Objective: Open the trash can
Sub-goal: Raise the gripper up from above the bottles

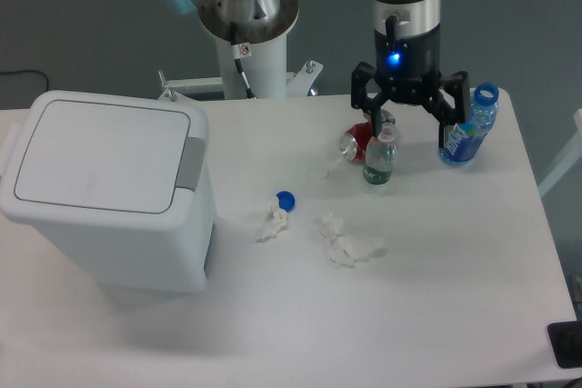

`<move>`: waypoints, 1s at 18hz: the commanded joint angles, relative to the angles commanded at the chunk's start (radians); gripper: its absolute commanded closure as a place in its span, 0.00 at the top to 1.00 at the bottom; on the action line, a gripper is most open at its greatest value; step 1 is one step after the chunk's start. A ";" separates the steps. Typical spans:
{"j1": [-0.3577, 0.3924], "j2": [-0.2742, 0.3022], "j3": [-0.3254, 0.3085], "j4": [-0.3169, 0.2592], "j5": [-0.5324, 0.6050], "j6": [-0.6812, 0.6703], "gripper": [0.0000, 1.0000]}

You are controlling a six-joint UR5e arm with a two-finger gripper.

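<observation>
The trash can (109,193) is a large white boxy bin at the left of the table. Its flat lid (95,154) lies down and closed, with a grey push-button strip (190,164) on its right edge. My gripper (411,134) hangs at the back right of the table, far from the bin. Its black fingers (452,124) are spread wide and open, with nothing held. It hovers above a small green bottle (379,159) and a red can (356,142).
A blue-capped water bottle (470,129) stands just right of the gripper. A blue bottle cap (285,199) and crumpled white tissues (348,244) lie mid-table. The robot base (247,34) stands behind the table. The table's right edge runs close to the bottles.
</observation>
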 joint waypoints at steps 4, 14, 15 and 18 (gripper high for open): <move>-0.005 0.000 -0.003 -0.002 0.015 0.005 1.00; -0.008 0.002 -0.072 0.000 0.012 -0.041 1.00; -0.008 0.002 -0.068 0.000 0.012 -0.046 1.00; -0.009 0.000 -0.061 -0.002 0.014 -0.048 1.00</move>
